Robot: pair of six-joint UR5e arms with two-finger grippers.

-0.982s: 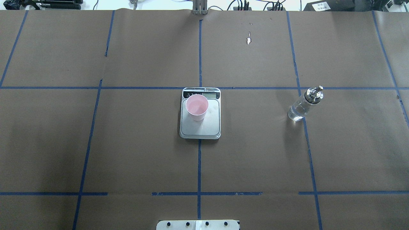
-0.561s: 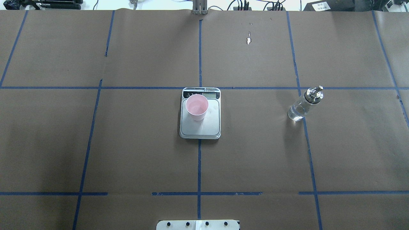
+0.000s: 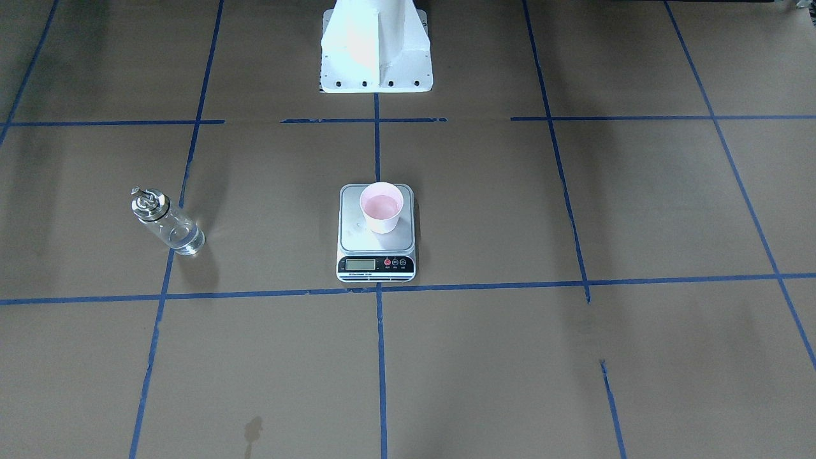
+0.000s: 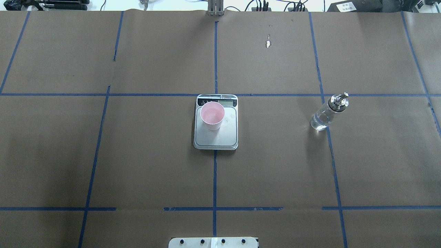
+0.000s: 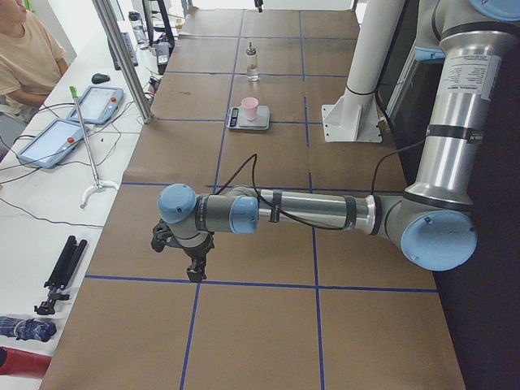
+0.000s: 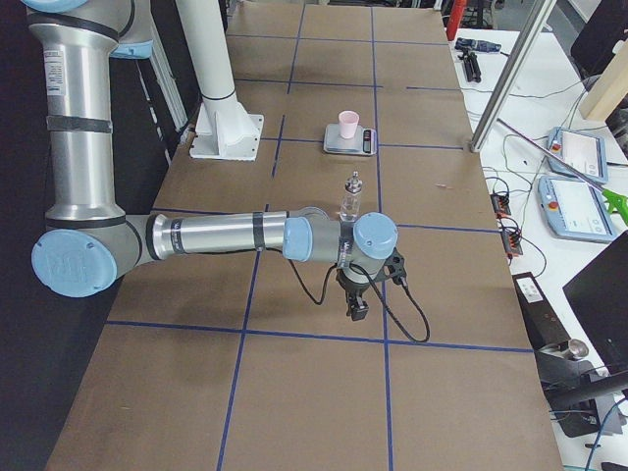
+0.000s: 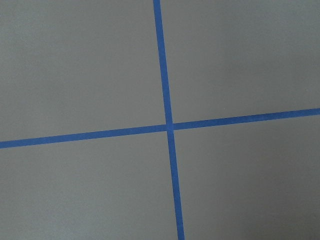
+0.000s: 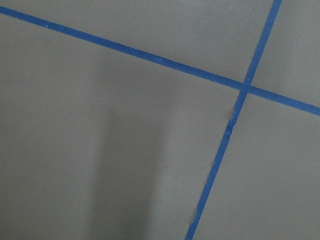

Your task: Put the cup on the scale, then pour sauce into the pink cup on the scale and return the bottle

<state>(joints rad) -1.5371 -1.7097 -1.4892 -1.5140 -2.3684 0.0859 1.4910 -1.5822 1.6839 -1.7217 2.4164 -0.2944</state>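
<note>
The pale pink cup (image 4: 212, 115) (image 3: 381, 207) stands upright on the silver scale (image 4: 227, 137) (image 3: 357, 236) at the table's middle, toward the display end of the platform. The glass bottle (image 4: 325, 113) (image 3: 169, 223) with a metal spout stands alone to the robot's right, clear sauce (image 4: 318, 123) in its lower part. My left gripper (image 5: 195, 272) hangs well above the table far from the scale, seen only in the exterior left view. My right gripper (image 6: 355, 312) hangs likewise, short of the bottle (image 6: 349, 196). I cannot tell whether either is open or shut.
The white robot pedestal (image 3: 376, 51) stands behind the scale. Blue tape lines cross the brown paper. Past the table's far edge are a metal post (image 5: 122, 57), tablets (image 5: 97, 104), cables and a seated person (image 5: 28, 49).
</note>
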